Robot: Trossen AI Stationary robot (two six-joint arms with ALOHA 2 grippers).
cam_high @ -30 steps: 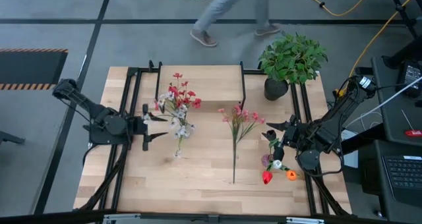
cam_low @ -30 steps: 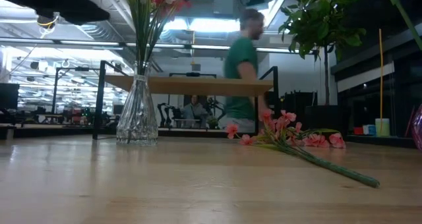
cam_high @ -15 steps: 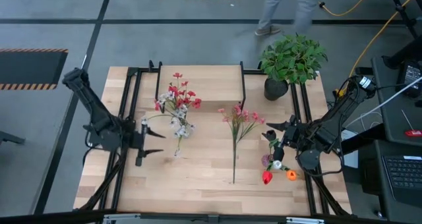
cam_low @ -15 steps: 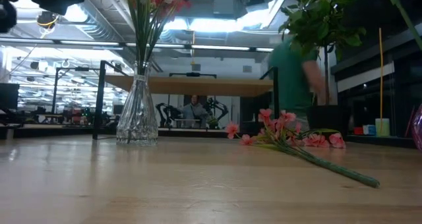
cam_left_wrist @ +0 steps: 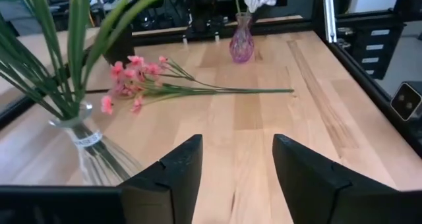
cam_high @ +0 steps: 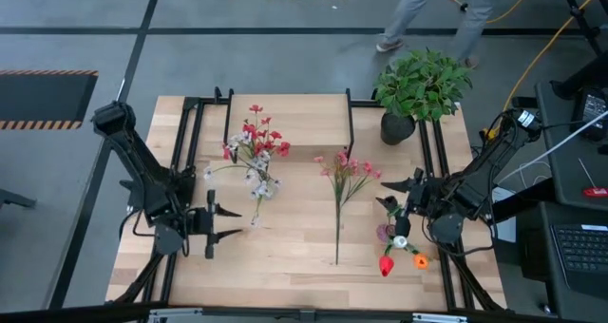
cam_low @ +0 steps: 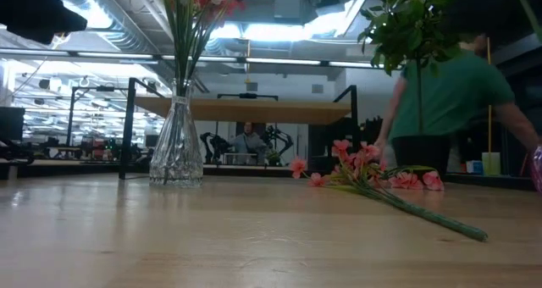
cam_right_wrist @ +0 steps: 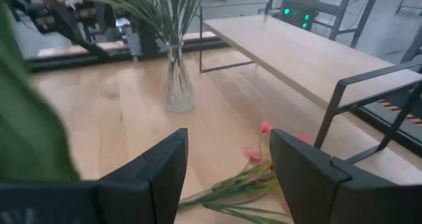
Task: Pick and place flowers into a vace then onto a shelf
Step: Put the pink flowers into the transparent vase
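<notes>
A clear glass vase [cam_low: 176, 144] stands on the table's left half and holds several stems with red and white blooms [cam_high: 255, 150]. One pink-flowered stem [cam_high: 339, 204] lies flat on the table's middle. A small purple vase [cam_left_wrist: 241, 46] with white, red and orange blooms [cam_high: 399, 249] stands at the right. The shelf [cam_high: 285, 122] spans the far middle. My left gripper [cam_high: 224, 225] hovers open at the near left, short of the glass vase [cam_left_wrist: 84, 145]. My right gripper [cam_high: 388, 195] hovers open beside the purple vase, facing the pink stem [cam_right_wrist: 260, 174].
A bushy green plant in a black pot [cam_high: 418, 87] stands at the far right corner. Black frame rails [cam_high: 180, 171] run along both table sides. A person [cam_low: 449, 102] passes beyond the far edge. Bare wood lies along the near edge.
My left gripper has swung from beside the glass vase toward the table's near edge, sinking a little and rolling its wrist. The vase and its flowers stay upright where they were. The person behind the table has walked toward the right.
</notes>
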